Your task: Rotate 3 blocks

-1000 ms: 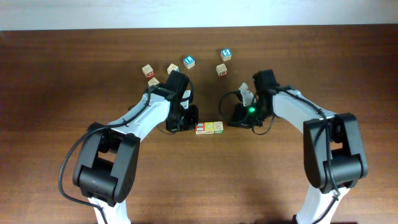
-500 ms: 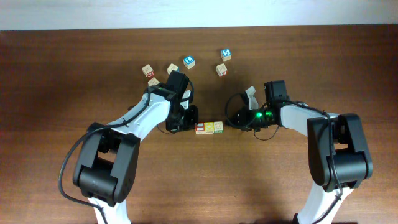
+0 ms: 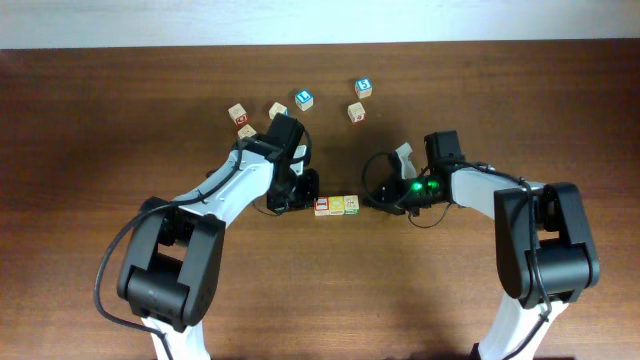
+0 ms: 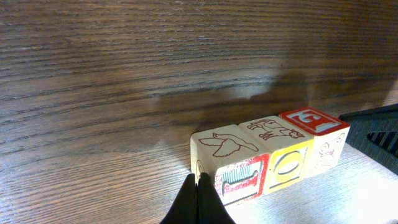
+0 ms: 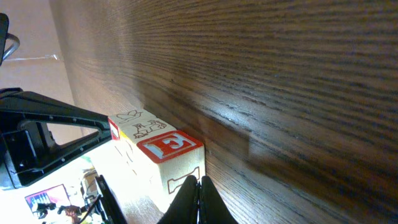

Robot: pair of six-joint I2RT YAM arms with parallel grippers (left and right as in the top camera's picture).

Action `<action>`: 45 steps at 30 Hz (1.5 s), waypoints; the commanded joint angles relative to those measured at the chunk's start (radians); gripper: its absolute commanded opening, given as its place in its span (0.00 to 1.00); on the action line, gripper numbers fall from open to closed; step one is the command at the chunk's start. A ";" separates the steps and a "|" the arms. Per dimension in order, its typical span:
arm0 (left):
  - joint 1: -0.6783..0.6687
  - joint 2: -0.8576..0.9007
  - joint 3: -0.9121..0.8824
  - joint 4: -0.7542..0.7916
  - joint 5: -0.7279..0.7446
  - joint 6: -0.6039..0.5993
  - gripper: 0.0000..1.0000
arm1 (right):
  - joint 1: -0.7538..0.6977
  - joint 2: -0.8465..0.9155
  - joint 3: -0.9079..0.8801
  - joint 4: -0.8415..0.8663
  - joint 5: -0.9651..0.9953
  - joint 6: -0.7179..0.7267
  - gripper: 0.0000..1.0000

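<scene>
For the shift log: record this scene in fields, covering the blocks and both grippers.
blocks: three in one row, sides touching, on the table
left gripper: shut, tip at the row's left end
right gripper: shut, tip at the row's right end
other blocks: six loose, farther back
held: nothing

3 blocks (image 3: 337, 205) in a row, 6 other cubes (image 3: 304, 99).
</scene>
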 commanded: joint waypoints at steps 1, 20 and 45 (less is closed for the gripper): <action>-0.004 0.007 -0.003 -0.001 0.003 0.016 0.00 | 0.029 -0.011 -0.006 0.000 0.016 0.029 0.04; -0.004 0.007 -0.003 -0.002 0.004 0.016 0.00 | 0.045 -0.011 -0.004 0.059 -0.101 0.032 0.04; -0.004 0.007 -0.003 -0.002 0.003 0.016 0.00 | 0.113 -0.090 0.002 -0.005 -0.022 0.040 0.04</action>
